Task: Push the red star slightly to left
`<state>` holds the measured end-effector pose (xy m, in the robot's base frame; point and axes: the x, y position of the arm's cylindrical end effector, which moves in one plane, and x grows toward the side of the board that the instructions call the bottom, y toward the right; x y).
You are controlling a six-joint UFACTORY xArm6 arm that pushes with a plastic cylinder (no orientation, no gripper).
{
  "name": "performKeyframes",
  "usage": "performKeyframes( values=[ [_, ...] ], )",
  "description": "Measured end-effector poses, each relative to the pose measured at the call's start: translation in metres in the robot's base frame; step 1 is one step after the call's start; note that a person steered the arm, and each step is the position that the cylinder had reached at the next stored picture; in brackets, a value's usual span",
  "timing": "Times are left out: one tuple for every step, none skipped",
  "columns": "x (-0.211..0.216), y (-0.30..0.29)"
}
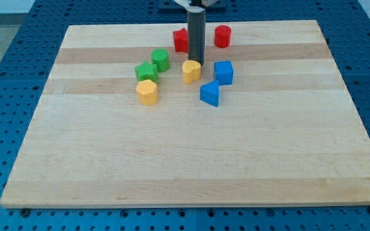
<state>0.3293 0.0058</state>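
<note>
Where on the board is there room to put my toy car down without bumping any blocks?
The whole wooden board below the yellow block and blue wedge is bare, and both side edges too. It's crowded near the view's top, where my tip touches the yellow heart beside the red star.

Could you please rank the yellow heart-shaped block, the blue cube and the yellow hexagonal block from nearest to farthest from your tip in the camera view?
From my tip:
1. Yellow heart-shaped block, right at my tip, just below it in the view.
2. Blue cube, to the view's right.
3. Yellow hexagonal block, off to the view's lower left.
</note>
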Motion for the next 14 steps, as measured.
performKeyframes(
  values=[
    [0.005,0.000],
    [0.010,0.000],
    [0.012,0.000],
    [0.000,0.000],
    [-0.021,0.000],
    [-0.039,0.001],
    [-0.055,0.001],
    [-0.069,0.001],
    [-0.080,0.001],
    [-0.089,0.006],
    [-0.102,0.008],
    [-0.105,0.001],
    [-0.105,-0.016],
    [-0.105,-0.027]
  ],
)
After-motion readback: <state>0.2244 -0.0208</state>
